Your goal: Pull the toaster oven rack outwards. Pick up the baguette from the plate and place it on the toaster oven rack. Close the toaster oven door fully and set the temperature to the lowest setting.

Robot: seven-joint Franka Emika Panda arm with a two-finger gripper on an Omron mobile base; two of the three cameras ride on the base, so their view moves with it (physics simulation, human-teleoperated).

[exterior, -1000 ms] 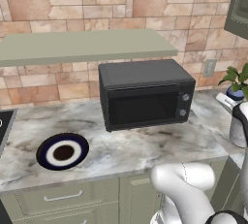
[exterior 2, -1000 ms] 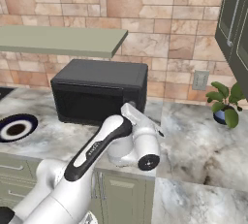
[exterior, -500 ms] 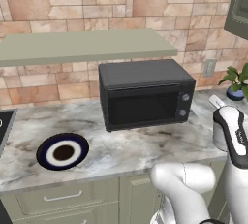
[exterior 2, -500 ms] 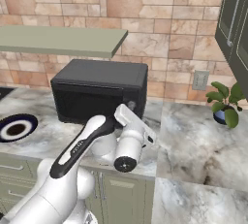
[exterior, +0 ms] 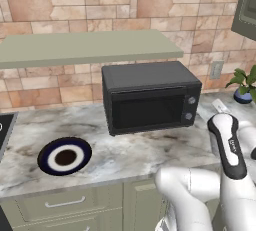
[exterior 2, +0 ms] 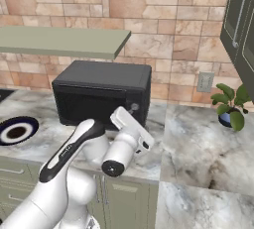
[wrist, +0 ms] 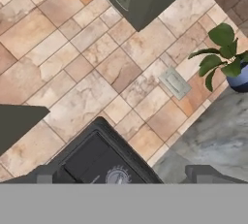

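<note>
I note the gripper spread wide and empty, aimed past the toaster oven, whose shut toaster oven door lies ahead and left of it.

Toaster oven cut off at hand view's bottom; plate clipped at right base view's left edge; knob markings too small.

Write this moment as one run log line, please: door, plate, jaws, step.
toaster oven door: shut | plate: on counter left of oven, no baguette visible | gripper: jaws open, empty, near the knob panel | step: going to set the temperature
</note>
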